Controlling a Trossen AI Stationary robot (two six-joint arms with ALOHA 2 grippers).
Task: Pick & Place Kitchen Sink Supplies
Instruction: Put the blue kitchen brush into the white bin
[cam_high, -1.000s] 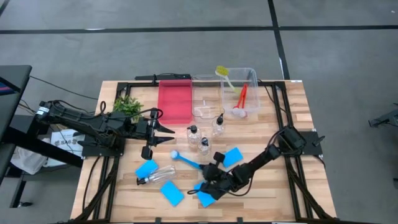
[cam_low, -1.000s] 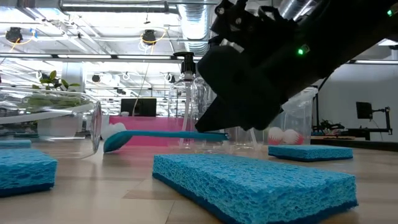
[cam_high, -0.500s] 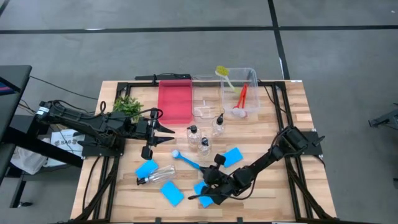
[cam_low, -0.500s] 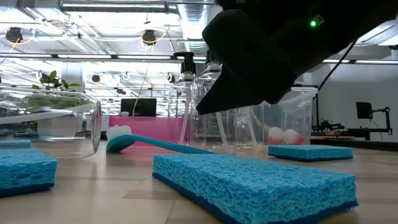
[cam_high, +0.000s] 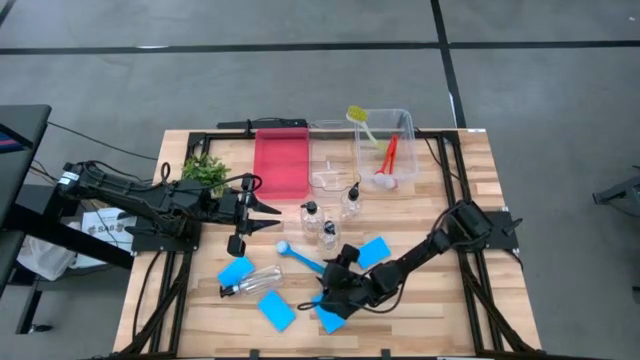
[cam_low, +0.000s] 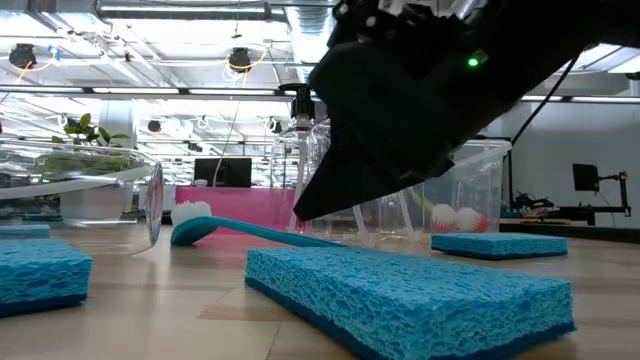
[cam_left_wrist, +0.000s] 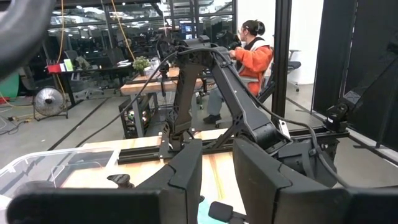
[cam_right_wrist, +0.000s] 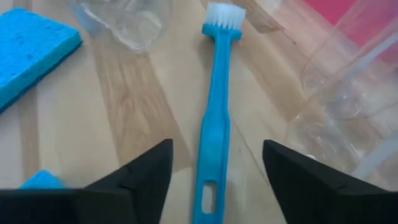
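A blue long-handled brush (cam_right_wrist: 214, 112) lies flat on the wooden table, bristles toward the table's left (cam_high: 300, 260). My right gripper (cam_right_wrist: 216, 152) stands open low over the brush's handle end, one finger on either side, touching nothing. Several blue sponges lie around it, one (cam_high: 374, 252) just beyond it and one (cam_low: 400, 300) under it near the front edge. Three clear pump bottles (cam_high: 328, 230) stand upright mid-table and one (cam_high: 255, 281) lies on its side. My left gripper (cam_high: 272, 213) hovers open at the table's left, holding nothing.
A red tray (cam_high: 280, 160) and two clear bins (cam_high: 385, 150) stand at the back; the right bin holds a red brush (cam_high: 388, 155) and a yellow-green brush (cam_high: 360, 120). A small green plant (cam_high: 205, 170) sits by the left arm. A person sits beyond the table (cam_left_wrist: 252, 56).
My right gripper has let go of the blue brush and opened. The brush's handle end, lifted off the table a second ago while the head stayed down, has dropped and now lies on the table. The gripper has dipped toward the near edge and come back over the handle.
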